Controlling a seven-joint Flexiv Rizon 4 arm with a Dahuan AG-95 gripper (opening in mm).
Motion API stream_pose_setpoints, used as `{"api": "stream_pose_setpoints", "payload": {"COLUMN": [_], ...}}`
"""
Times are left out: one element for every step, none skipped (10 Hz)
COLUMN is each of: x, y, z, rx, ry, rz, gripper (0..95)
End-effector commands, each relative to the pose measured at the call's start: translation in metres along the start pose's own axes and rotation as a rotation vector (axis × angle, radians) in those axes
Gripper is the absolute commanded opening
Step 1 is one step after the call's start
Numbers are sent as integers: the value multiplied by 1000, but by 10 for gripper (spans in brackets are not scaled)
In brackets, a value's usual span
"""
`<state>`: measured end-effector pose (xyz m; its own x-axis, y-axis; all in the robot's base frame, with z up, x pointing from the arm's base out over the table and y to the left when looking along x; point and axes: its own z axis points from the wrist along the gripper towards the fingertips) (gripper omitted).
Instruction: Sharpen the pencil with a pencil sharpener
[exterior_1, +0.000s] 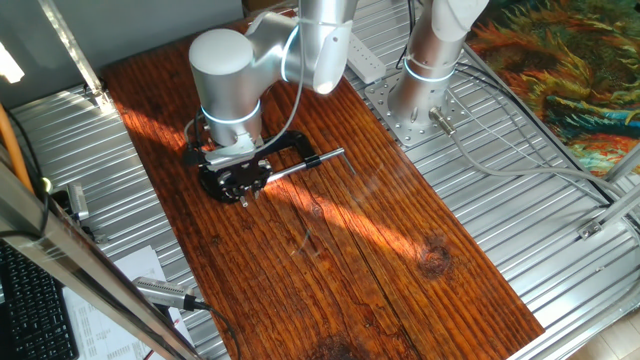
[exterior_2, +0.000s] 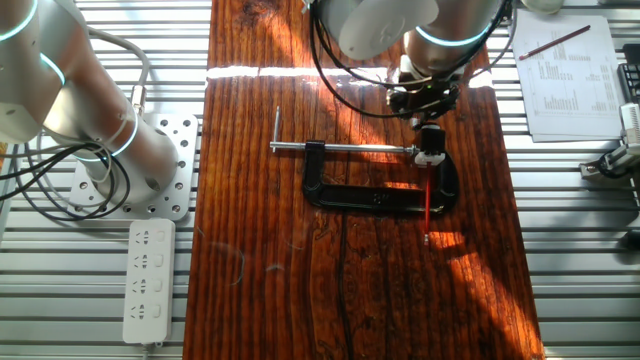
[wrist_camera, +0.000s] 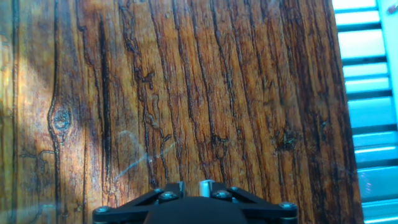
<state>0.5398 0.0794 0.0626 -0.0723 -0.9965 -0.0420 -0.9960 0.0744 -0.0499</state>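
one red pencil (exterior_2: 428, 205), one clamp (exterior_2: 380, 185)

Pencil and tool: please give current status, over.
Tool low over the C-clamp; jaw state unclear. Red pencil lies across the clamp frame. Sharpener at the rod's end. Clamp crowds the pencil.

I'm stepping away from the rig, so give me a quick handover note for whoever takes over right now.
Gripper: low over the clamp end, fingers near the top of the pencil; whether they are open or shut cannot be told from any view.
Pencil: red, its upper end at the C-clamp's jaw by the silver rod, lower end pointing out onto the wooden board.
Pencil sharpener: the small white piece at the rod's tip, seemingly held by the clamp; details too small to confirm.
Done: pencil appears set at the sharpener.
Left: confirm the grip, turn the pencil to sharpen, withdraw it.
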Motion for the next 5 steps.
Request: {"api": "stream_pose_setpoints", "payload": {"x": [-4,-4,-5,-6,-6], "y": [-3,-3,-3,-3,-4], "z": [-4,-6,-10,-14,-17], "rx": [-3,-3,-3,-7,-6], "ry": [-3,1,14,30,44], "rz": [24,36,63,82,88], "gripper": [190,190,0,0,0]}}
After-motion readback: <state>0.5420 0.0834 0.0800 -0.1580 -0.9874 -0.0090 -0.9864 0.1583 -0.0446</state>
